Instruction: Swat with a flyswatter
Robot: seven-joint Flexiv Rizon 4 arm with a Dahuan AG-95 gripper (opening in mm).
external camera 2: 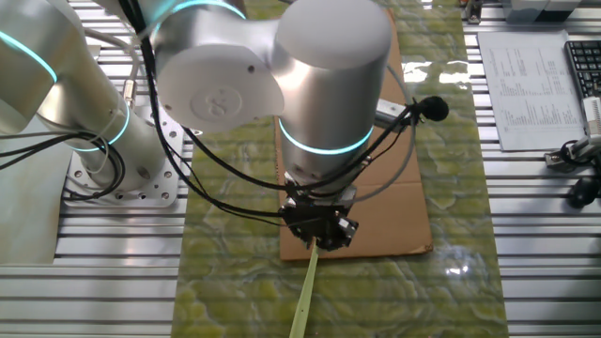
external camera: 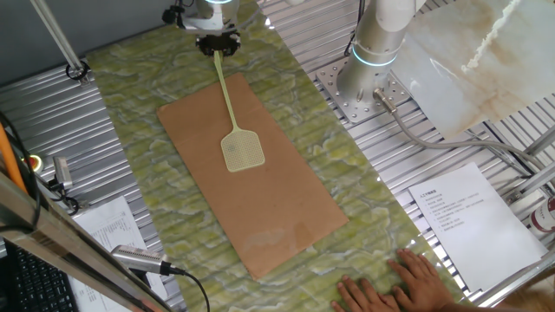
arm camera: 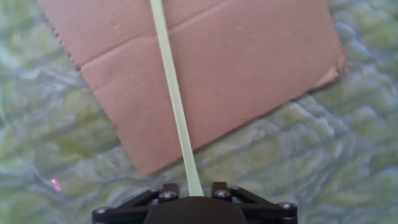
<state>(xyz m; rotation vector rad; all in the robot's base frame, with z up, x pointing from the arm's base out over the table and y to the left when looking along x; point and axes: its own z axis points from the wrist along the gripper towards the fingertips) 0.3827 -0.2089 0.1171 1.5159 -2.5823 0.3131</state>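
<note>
Flyswatter (external camera: 234, 130), pale yellow-green, lies stretched over a brown cardboard sheet (external camera: 260, 191), its squarish mesh head resting flat near the middle of the sheet and its thin handle running back toward the far end. That far end of the handle lies below the tool (external camera: 217, 45), whose two fingers are apart above it. In the hand view the handle (arm camera: 174, 93) runs out from below the black finger blocks of the tool (arm camera: 194, 194) and crosses the near corner of the cardboard (arm camera: 236, 68); the head is out of that picture. From the other fixed view the arm's big grey wrist hides most of the scene, and only a short length of the handle (external camera 2: 308, 291) pokes out below the tool (external camera 2: 321, 235), over the green covering.

The cardboard lies at a slant on a green marbled mat (external camera: 156, 87) that covers the middle of the ribbed metal worktop (external camera: 52, 113). The arm's base (external camera: 368, 82) is bolted to the worktop just beside the mat. A printed sheet of paper (external camera: 464, 217) lies on the worktop well apart from the cardboard, and a person's hand (external camera: 399, 282) rests on the mat's near edge, near that paper. A silver microphone (external camera: 139, 258) sits by the near left corner.
</note>
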